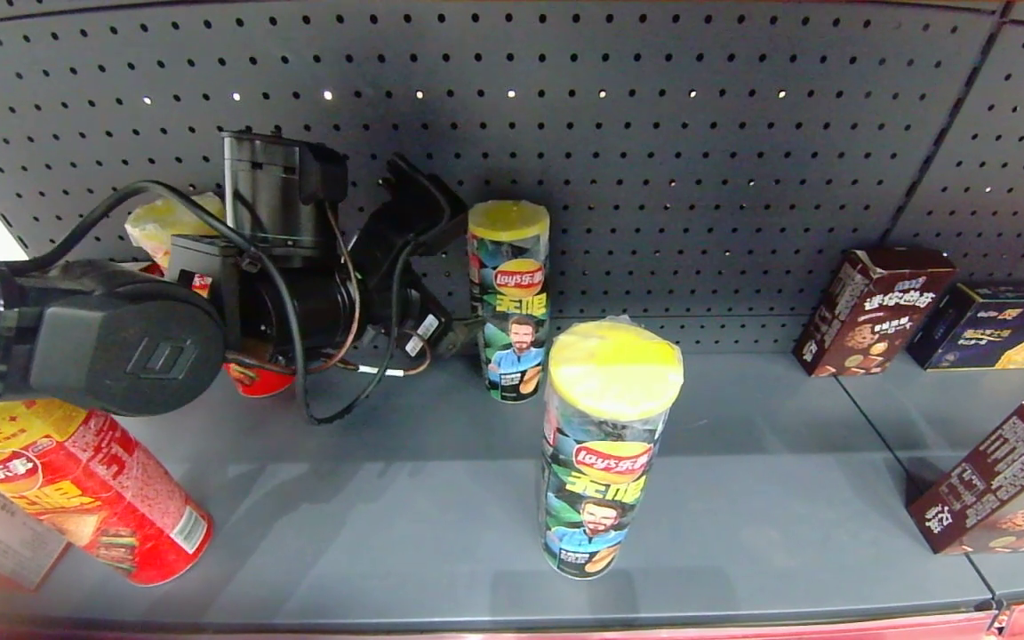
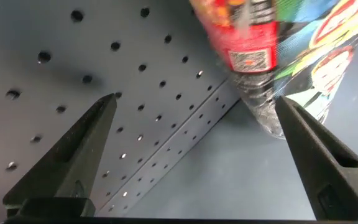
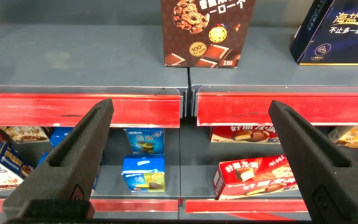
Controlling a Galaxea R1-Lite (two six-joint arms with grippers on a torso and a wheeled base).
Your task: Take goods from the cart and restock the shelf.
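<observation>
Both pairs of jaws gape: left jaws beside the rear green can (image 1: pixel 508 302), right jaws facing a brown box (image 3: pixel 204 31).

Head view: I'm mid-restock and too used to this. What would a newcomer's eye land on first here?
Two upright chip cans with yellow lids stand on the grey shelf: the front can mid-shelf, the rear can against the pegboard. Next comes the left claw, open, just left of the rear can. A red can is at the shelf's front left.
</observation>
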